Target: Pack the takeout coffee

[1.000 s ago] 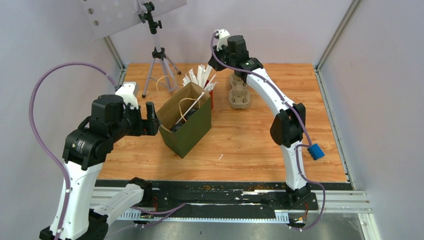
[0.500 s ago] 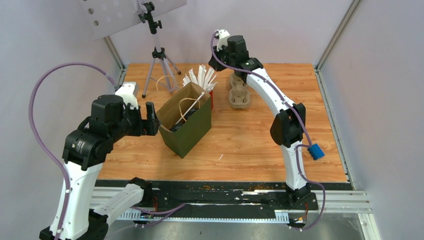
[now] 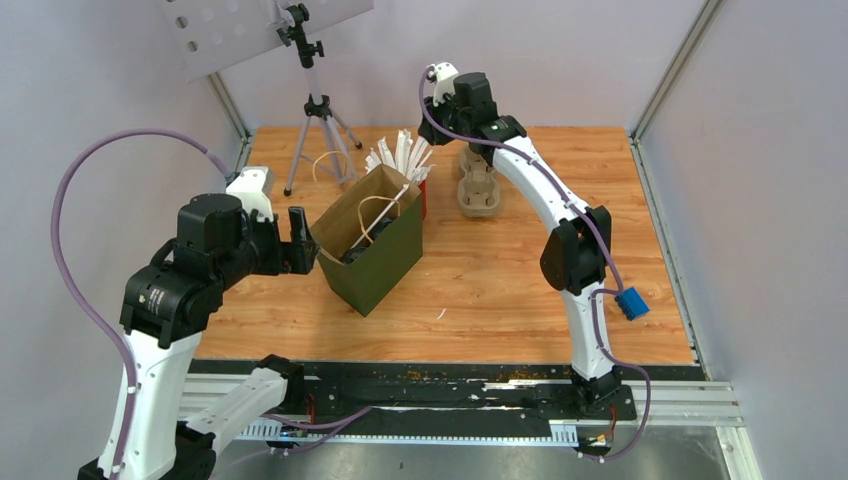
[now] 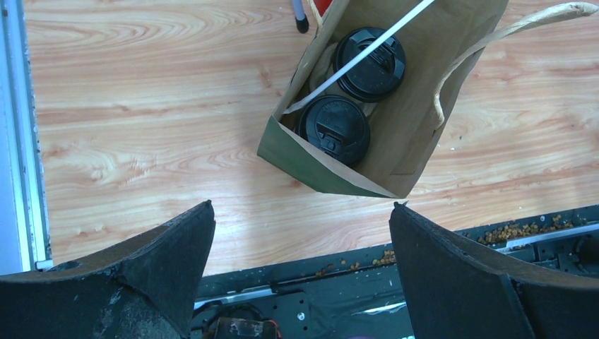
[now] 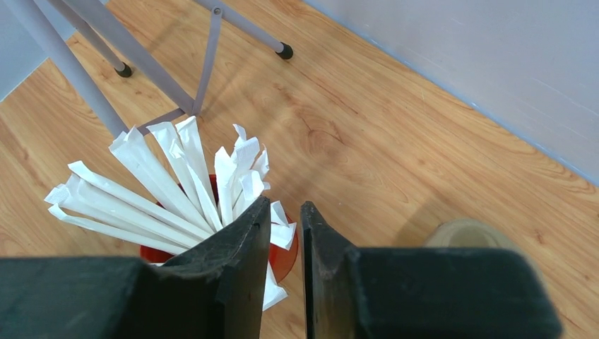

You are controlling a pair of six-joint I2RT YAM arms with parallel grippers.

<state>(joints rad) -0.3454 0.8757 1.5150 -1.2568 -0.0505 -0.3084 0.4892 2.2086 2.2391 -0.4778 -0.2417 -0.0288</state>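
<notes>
Two coffee cups (image 4: 333,130) (image 4: 369,63) with glossy round black lids sit side by side inside the creased green paper bag (image 4: 417,120) on the grainy wooden table (image 4: 141,106). The left tool (image 4: 302,207) gapes wide and empty. The right tool (image 5: 285,205), barely parted, hangs over paper-wrapped straws (image 5: 148,176).

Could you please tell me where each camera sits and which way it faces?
Top external: fixed above and behind, looking down at the table; both arms show.
Left wrist: mounted behind the open left tool, looking down into the paper bag holding two lidded cups.
Right wrist: mounted behind the right tool, jaws slightly apart, looking down at the red cup of straws.
Shared: top and left wrist show the bag; top and right wrist, the straws.
</notes>
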